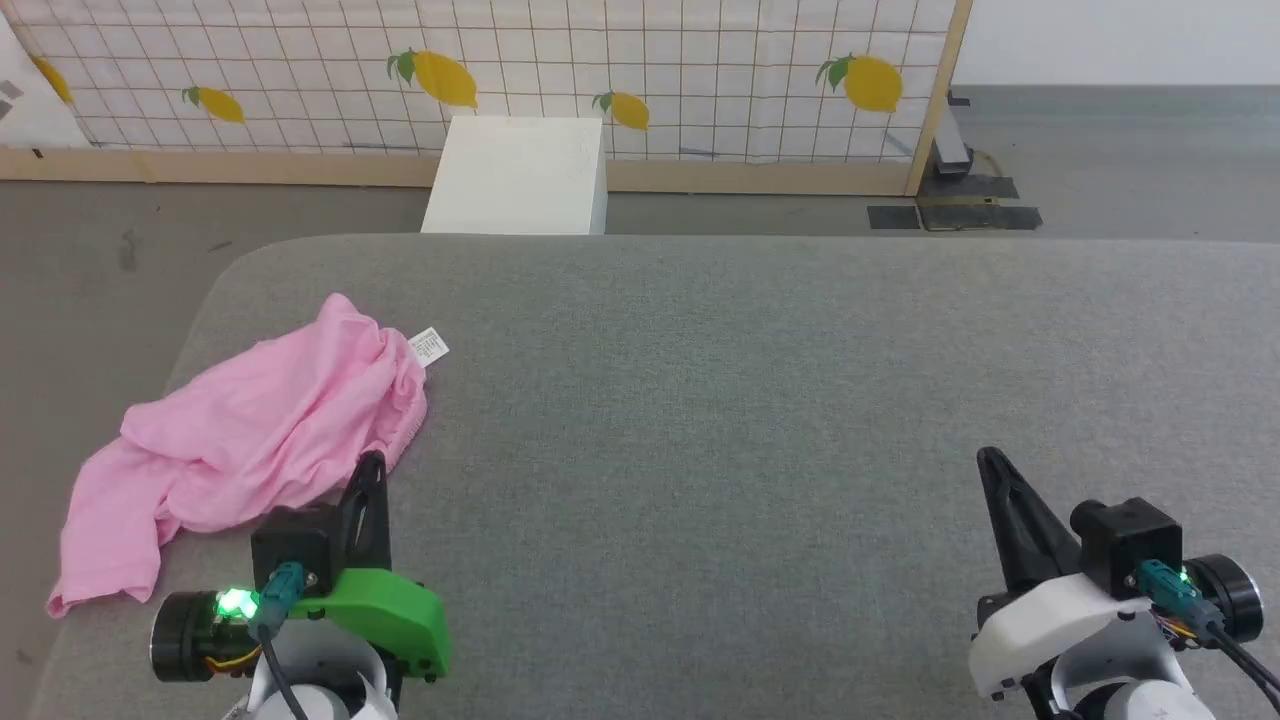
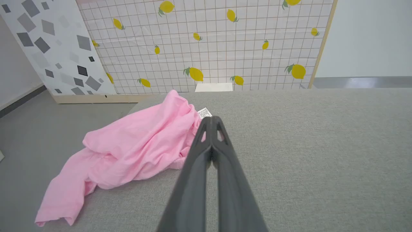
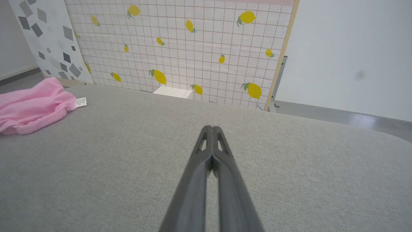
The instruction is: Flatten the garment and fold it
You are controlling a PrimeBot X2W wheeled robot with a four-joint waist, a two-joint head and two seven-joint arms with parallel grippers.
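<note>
Head view: nothing is done yet. One garment [image 1: 250,440] lies crumpled, just ahead and to the left of the left claw [image 1: 370,465]. It is well apart from the right claw [image 1: 990,465]. Both claws are closed and empty.

Left wrist view: the garment [image 2: 138,145] is bunched left of the pinched tips of the left claw [image 2: 211,120], with one white label [image 2: 204,112] just beyond.

Right wrist view: the garment [image 3: 29,109] lies far left of the right claw [image 3: 210,129]. Flattening and folding both remain.

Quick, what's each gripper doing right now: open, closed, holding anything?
Left gripper: closed, empty, fingers next to the pink garment.
Right gripper: closed, empty.
</note>
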